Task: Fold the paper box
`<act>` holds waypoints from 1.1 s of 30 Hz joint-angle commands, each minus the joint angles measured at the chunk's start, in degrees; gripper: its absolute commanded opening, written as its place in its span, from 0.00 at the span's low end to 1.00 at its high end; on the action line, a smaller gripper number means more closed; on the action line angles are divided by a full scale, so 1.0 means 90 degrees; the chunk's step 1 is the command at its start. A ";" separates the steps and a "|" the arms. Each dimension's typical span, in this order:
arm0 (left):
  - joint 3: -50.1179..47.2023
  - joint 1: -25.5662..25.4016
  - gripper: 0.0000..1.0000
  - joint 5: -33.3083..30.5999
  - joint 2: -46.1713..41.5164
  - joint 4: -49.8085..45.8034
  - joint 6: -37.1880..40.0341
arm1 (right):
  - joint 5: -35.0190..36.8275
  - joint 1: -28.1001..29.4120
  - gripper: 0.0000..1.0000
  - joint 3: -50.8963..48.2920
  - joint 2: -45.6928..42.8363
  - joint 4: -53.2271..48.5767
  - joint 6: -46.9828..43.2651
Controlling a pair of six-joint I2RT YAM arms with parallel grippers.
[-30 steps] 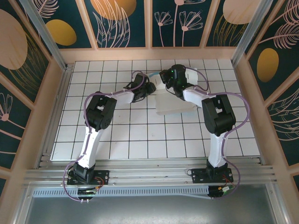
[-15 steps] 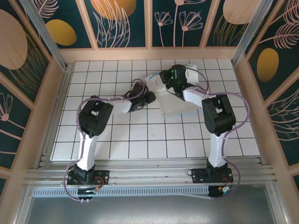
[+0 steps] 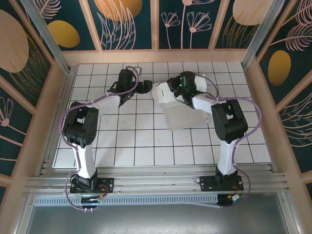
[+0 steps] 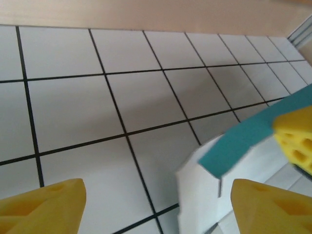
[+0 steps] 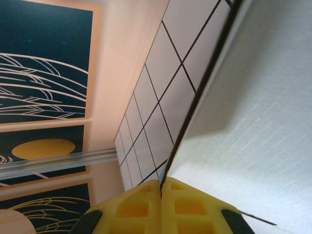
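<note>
Count on the tiled table: one paper box, two arms, two grippers. You have the box lying right of centre, in the far half of the table. Its pale whitish-grey face is up in the top view, and its far left end is at the right gripper. From the left wrist, the box's turquoise face shows as one strip along a lifted edge. Right gripper: its two yellow pads are pressed together with the thin edge of the box pinched in the seam between them, so its grip on the box is confirmed. Left gripper: jaws stand wide apart and hold nothing, with bare tiles showing between its two yellow fingers. A corner of the box lies ahead of it, toward the right-hand finger; you cannot tell from these views whether they touch. Three yellow fingers count in the left wrist view: the left gripper's two at the bottom corners, and one finger of the right gripper at the right edge, against the turquoise strip. In the top view your left gripper sits just beside the box's far left corner, near the right gripper.
</note>
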 commanded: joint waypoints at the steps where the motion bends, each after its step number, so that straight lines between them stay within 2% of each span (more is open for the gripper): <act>1: 0.0635 -0.0014 0.83 0.1545 0.0603 -0.0950 0.0980 | -0.0069 -0.0015 0.00 -0.0012 -0.0276 -0.0078 -0.0234; 4: 0.1029 -0.0009 0.85 0.2061 0.1048 -0.1314 0.1056 | -0.0054 -0.0019 0.00 -0.0010 -0.0285 -0.0102 -0.0236; 8: 0.0982 0.0001 0.81 0.2336 0.1337 -0.0986 0.0742 | -0.0048 -0.0015 0.00 -0.0010 -0.0294 -0.0099 -0.0236; 10: 0.0932 0.0001 0.69 0.2582 0.1443 -0.0691 0.0554 | -0.0054 -0.0015 0.00 0.0000 -0.0293 -0.0104 -0.0243; 13: 0.0824 0.0001 0.41 0.2753 0.1506 -0.0205 0.0316 | -0.0088 -0.0021 0.00 0.0002 -0.0303 -0.0102 -0.0274; 14: 0.0786 0.0001 0.35 0.2751 0.1497 -0.0042 0.0264 | -0.0088 -0.0010 0.00 -0.0011 -0.0317 -0.0103 -0.0284; 16: 0.0823 -0.0001 0.31 0.2733 0.1501 0.0085 0.0258 | -0.0081 -0.0005 0.00 -0.0053 -0.0367 -0.0093 -0.0329; 19: 0.1095 0.0001 0.12 0.2672 0.1540 -0.0068 0.0497 | -0.0111 -0.0009 0.00 -0.0139 -0.0491 -0.0094 -0.0451; 21: 0.1264 0.0000 0.00 0.2526 0.1535 -0.0337 0.0850 | -0.0160 -0.0011 0.11 -0.0242 -0.0682 -0.0093 -0.0647; 22: 0.1385 0.0000 0.00 0.2343 0.1523 -0.0540 0.1140 | -0.0213 -0.0004 0.20 -0.0333 -0.0843 -0.0110 -0.0918; 24: 0.1606 0.0001 0.00 0.1923 0.1508 -0.1028 0.1764 | -0.0293 -0.0043 0.36 -0.0485 -0.1313 -0.0296 -0.1793; 27: 0.1661 0.0004 0.00 0.1720 0.1389 -0.1362 0.2903 | -0.0158 -0.0113 0.54 -0.0821 -0.2302 -0.0712 -0.4000; 31: 0.1621 0.0000 0.00 0.1506 0.1195 -0.1471 0.3916 | -0.0462 -0.0235 0.76 -0.1570 -0.3655 -0.0903 -0.8013; 33: 0.1686 -0.0009 0.00 0.1440 0.1173 -0.1596 0.4266 | -0.0405 -0.0249 0.77 -0.1976 -0.4125 -0.0797 -0.9844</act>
